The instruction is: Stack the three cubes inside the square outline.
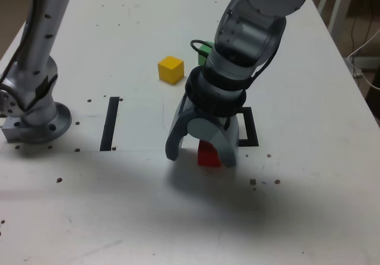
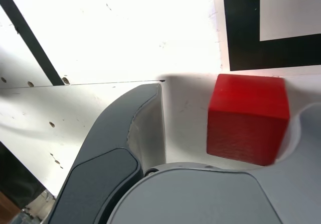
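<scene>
The red cube (image 1: 209,154) (image 2: 248,118) rests on the white table just in front of the square outline (image 1: 253,126) (image 2: 241,28). My gripper (image 1: 200,155) (image 2: 228,131) is lowered over it, open, with a finger on each side. In the wrist view one finger (image 2: 125,143) stands clear of the cube with a gap, while the other finger (image 2: 306,148) is right against it. The yellow cube (image 1: 170,69) sits farther back on the table. Behind my arm the green cube (image 1: 205,52) shows only in part. My gripper hides most of the square outline in the exterior view.
A straight black strip (image 1: 110,122) (image 2: 30,38) lies on the table at the exterior view's left. The arm's base (image 1: 35,119) is bolted near the left edge. Small dark specks and holes dot the tabletop (image 1: 309,217).
</scene>
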